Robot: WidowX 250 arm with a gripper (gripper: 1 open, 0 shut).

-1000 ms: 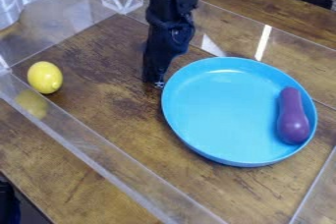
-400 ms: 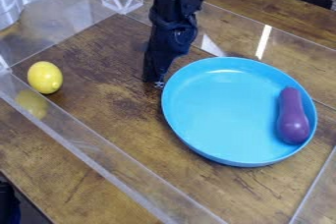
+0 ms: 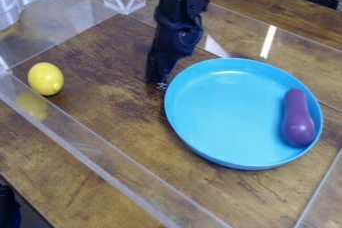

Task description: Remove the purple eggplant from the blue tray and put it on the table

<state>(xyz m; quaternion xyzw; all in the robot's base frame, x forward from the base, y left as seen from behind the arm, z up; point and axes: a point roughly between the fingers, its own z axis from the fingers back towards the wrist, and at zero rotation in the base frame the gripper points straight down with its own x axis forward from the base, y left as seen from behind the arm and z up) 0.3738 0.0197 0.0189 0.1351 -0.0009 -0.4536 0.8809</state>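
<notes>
The purple eggplant (image 3: 297, 117) lies inside the blue tray (image 3: 227, 112), against its right rim, lengthwise away from the camera. The tray rests on the dark wood table (image 3: 120, 142). My black gripper (image 3: 156, 79) points down at the table just off the tray's upper left rim, its tip near or on the wood. Its fingers are pressed together, shut on nothing. The eggplant is a full tray width to the right of the gripper.
A yellow lemon (image 3: 46, 78) sits on the table at the left. A clear plastic edging strip (image 3: 94, 142) runs diagonally across the near left of the table. Clear plastic walls stand at the back left.
</notes>
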